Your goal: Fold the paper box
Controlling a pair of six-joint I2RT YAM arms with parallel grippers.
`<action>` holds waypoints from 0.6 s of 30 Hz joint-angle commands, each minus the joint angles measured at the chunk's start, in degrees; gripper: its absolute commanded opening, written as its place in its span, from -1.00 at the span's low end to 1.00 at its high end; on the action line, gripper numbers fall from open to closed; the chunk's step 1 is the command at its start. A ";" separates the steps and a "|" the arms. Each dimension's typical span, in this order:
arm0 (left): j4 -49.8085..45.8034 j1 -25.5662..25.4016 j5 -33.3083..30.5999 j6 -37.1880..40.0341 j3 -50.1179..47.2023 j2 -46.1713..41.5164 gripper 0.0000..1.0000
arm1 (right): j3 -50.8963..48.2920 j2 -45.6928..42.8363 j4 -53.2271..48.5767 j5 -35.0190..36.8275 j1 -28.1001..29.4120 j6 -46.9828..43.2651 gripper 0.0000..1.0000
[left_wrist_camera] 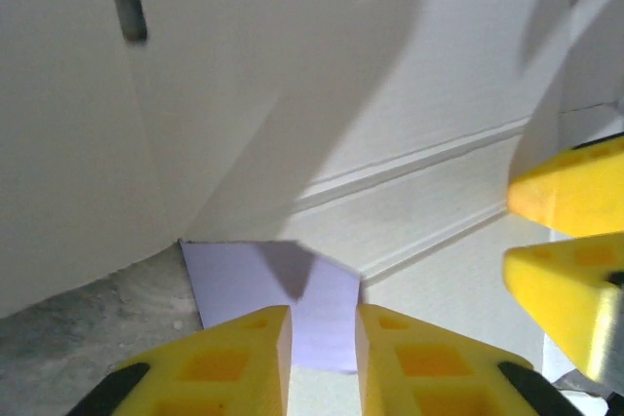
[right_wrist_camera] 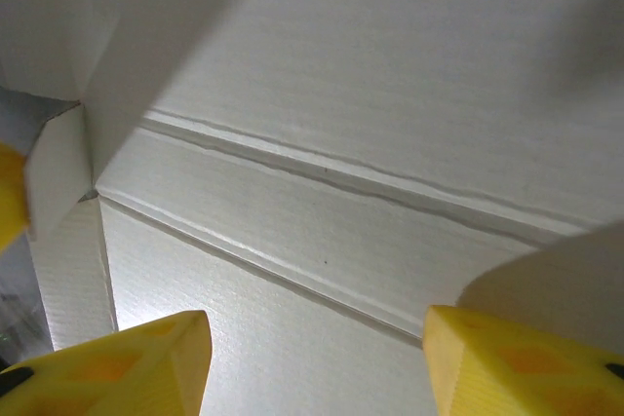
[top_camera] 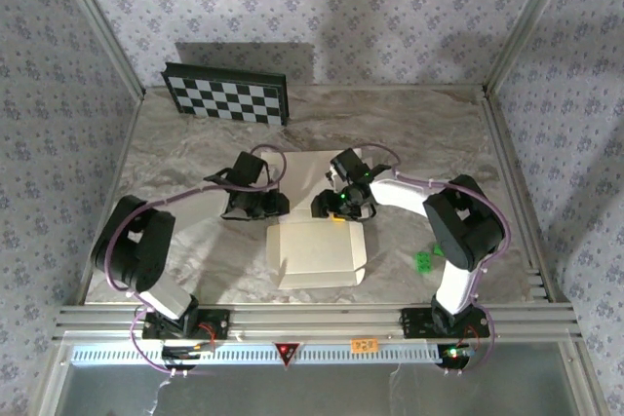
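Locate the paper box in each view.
Top: box at the centre of the table, toward the near edge.
Left wrist: box across the upper picture, beyond the fingers.
Right wrist: box across the picture, beyond the fingers.
Shared landmark: the double crease, slanting through both wrist views.

arms (top_camera: 146, 250): black joints, white links | cables (top_camera: 265, 151): lilac | fingers (left_wrist_camera: 224, 358): yellow, moulded pockets | bases (top_camera: 185, 323): black

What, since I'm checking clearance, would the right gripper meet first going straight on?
Most likely the paper box: its creased panel lies straight ahead of the right gripper, though how near is unclear.
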 commanded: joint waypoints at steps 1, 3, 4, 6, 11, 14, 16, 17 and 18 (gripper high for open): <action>-3.55 1.10 -3.05 1.26 4.17 -3.81 -0.45 | 3.95 -2.60 -5.09 1.57 -1.06 -1.85 0.22; -4.14 1.96 -3.57 1.61 5.28 -4.86 -0.41 | 5.66 -2.86 -6.06 1.13 -1.79 -2.57 0.22; -4.17 2.52 -3.61 1.81 5.72 -5.31 -0.40 | 6.70 -2.89 -6.48 0.95 -2.22 -2.92 0.23; -4.22 3.65 -3.60 2.20 6.55 -5.72 -0.38 | 9.23 -2.66 -6.87 0.25 -3.04 -3.49 0.22; -3.42 8.10 -1.69 3.12 8.79 -3.90 -0.36 | 15.38 0.81 -6.69 -2.65 -5.43 -4.04 0.22; -1.75 10.94 -0.06 2.94 10.60 -1.37 -0.36 | 19.68 4.39 -5.42 -4.53 -6.63 -3.59 0.21; -1.43 12.23 0.74 3.02 12.68 0.94 -0.35 | 22.88 7.79 -4.46 -5.82 -7.84 -2.54 0.18; -1.30 12.76 1.11 3.03 13.48 1.95 -0.35 | 24.29 9.30 -4.14 -6.30 -8.21 -2.15 0.17; -1.06 13.19 1.31 3.03 14.35 3.07 -0.35 | 26.02 10.88 -3.84 -6.69 -8.63 -1.70 0.15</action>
